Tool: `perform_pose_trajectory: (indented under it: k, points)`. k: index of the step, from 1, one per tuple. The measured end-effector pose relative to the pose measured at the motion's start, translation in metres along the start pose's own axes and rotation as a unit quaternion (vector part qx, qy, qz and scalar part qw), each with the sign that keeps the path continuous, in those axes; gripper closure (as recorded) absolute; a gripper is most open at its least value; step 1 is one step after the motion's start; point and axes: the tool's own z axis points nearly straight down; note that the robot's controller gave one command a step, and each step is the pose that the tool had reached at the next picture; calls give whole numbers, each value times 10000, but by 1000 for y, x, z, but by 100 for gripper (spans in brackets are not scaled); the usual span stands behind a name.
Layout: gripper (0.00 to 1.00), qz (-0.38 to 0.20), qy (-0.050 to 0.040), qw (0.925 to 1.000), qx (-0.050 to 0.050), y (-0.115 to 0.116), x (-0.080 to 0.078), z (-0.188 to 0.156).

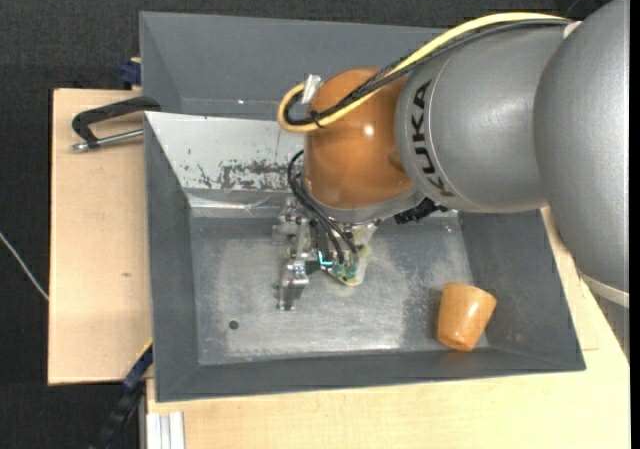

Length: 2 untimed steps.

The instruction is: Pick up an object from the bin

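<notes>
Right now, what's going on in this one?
The KUKA arm reaches in from the right, with its gripper down near the middle of the grey bin. A small orange cup-like thing lies toward the bin's lower right corner, apart from the gripper.

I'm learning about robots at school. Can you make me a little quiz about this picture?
1. Where in the bin does the orange cup-shaped thing lie?
A. near the lower right corner
B. near the upper left corner
C. right in the middle

2. True or false: the gripper is touching the orange cup-shaped thing.

3. Fill in the gap: the gripper is low over the ___ of the bin's floor.

Key: 1 A. 2 false, there is bare floor between them. 3 middle.
</notes>
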Motion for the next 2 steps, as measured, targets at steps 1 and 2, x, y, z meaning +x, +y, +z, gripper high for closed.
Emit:
perform_pose_trajectory:
  k: [1,2]
  points:
    - [0,-655,-54,9978,14,-77,-59,66]
    - [100,-676,-66,9977,-8,-72,-59,63]
